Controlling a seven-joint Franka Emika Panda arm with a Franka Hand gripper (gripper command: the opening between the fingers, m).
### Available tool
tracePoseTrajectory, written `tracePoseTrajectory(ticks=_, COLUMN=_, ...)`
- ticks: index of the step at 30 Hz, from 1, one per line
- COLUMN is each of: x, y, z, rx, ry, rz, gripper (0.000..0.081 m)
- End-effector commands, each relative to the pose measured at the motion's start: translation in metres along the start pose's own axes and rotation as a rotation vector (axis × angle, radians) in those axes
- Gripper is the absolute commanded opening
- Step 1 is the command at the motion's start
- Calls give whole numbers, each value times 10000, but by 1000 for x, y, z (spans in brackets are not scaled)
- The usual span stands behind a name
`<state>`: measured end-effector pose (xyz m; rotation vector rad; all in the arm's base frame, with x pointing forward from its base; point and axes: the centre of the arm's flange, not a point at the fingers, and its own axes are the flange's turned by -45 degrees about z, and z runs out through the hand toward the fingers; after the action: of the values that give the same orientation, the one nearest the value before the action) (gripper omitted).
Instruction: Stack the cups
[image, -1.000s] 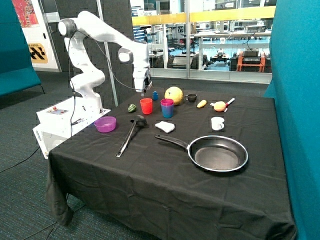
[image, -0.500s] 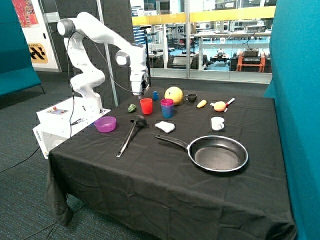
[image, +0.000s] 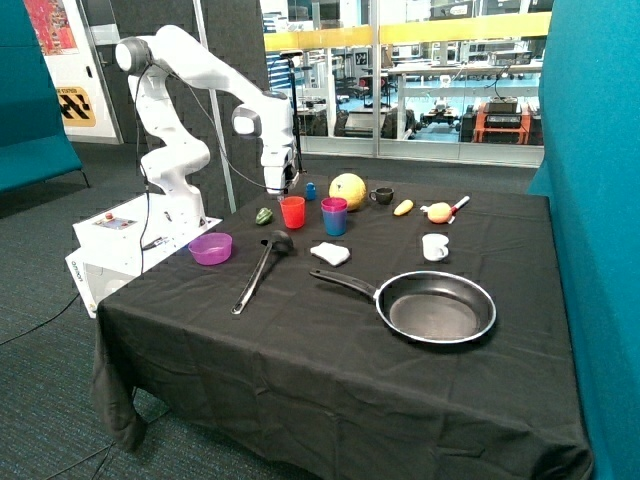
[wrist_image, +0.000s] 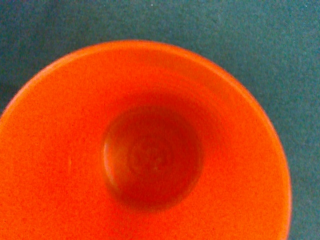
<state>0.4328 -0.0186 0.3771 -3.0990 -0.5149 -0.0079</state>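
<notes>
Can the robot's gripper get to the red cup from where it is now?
Probably yes. The gripper hangs just above the red cup, and the wrist view looks straight down into the empty cup. The blue cup with the pink one inside stands apart beside it.

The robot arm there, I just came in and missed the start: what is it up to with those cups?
The Franka arm's gripper hangs right over the red cup, which stands upright and empty on the black table; the wrist view looks straight down into it. Beside it the magenta-pink cup already sits nested in the blue cup. So one stack is made, and the red cup is not yet on it.
</notes>
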Motion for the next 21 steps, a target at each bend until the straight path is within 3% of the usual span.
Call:
tracePoseTrajectory(ticks=1, x=8, y=-2, z=6, rx=7, ry=-50, rz=7, gripper=408)
tracePoseTrajectory(ticks=21, x=15, y=-6, z=19, rx=7, ry=-50, rz=22, gripper=423)
